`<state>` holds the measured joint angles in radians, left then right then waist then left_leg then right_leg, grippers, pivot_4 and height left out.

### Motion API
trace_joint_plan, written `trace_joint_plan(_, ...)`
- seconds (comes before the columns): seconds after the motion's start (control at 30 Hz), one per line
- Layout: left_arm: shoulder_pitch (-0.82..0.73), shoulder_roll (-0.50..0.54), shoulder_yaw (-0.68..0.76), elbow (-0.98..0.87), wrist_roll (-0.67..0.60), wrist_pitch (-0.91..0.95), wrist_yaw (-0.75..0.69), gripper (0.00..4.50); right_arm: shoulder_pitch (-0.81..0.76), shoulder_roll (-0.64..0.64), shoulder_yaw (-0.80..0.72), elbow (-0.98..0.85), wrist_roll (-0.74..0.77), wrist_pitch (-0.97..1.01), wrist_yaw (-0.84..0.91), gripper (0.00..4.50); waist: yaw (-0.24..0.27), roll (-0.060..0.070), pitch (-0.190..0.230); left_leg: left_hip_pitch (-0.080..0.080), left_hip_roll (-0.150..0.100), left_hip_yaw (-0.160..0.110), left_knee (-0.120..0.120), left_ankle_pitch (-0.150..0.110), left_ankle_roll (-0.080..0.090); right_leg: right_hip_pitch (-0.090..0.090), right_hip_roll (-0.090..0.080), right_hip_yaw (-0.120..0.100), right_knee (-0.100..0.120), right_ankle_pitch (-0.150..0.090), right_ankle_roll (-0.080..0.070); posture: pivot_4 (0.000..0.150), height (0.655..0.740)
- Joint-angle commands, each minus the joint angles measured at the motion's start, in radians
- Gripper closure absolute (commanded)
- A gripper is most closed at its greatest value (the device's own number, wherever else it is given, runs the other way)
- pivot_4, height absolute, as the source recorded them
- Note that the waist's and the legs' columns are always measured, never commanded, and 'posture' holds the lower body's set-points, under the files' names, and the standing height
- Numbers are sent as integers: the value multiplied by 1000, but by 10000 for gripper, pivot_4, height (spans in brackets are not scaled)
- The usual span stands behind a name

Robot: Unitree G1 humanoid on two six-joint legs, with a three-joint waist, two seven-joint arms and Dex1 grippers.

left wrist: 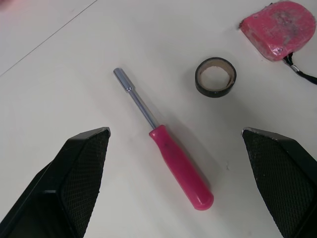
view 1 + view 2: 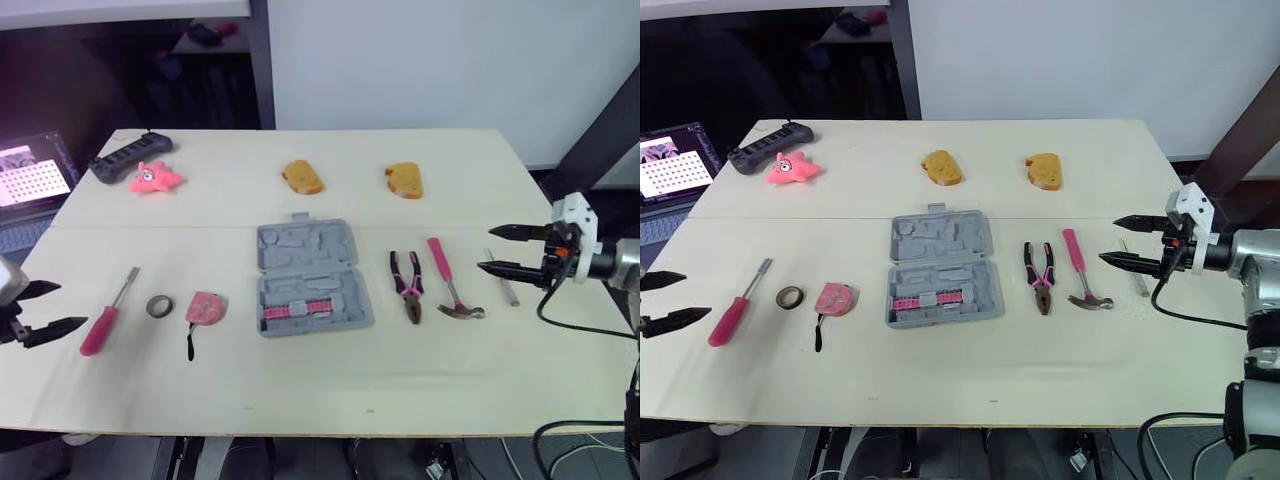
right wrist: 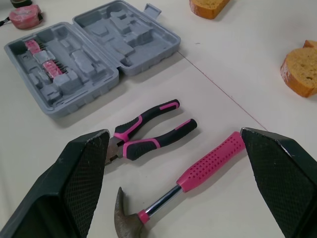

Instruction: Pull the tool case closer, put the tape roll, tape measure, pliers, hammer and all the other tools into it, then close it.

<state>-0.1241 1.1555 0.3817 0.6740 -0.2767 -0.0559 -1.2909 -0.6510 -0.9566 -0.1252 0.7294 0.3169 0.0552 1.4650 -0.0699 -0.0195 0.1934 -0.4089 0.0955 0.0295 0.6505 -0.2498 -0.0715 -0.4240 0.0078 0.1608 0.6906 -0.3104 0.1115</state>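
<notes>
We hold our left gripper [image 2: 72, 303] at the near left, fingers spread wide, pointing right | our right gripper [image 2: 486, 249] at the right, fingers spread wide, pointing left | both empty, touching nothing

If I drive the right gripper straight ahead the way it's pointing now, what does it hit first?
Most likely the hammer, its pink handle in line between the open jaws of the right gripper; the pliers lie just beyond. Height above the table is unclear.

L pincer [image 2: 72, 304] cut off at edge; sm. grey bar [image 2: 510, 290] nr hammer [image 2: 441, 262] unidentifiable.
</notes>
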Motion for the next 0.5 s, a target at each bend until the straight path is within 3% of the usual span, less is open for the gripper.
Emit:
trace_joint_plan(0.03,-13,34,45,-12,-40,24,-34,230,-27,-19,-13,-10,-2,6,18,0,0,0,0,0,0,0,0,0,0,0,0,0,0,0,0,1500,7129)
trace_joint_plan(0.5,-44,36,53,-62,-75,109,-60,230,93,-59,-110,-278,93,211,-11,0,0,0,0,0,0,0,1,0,0,-1,0,0,3,0,0,1500,7129)
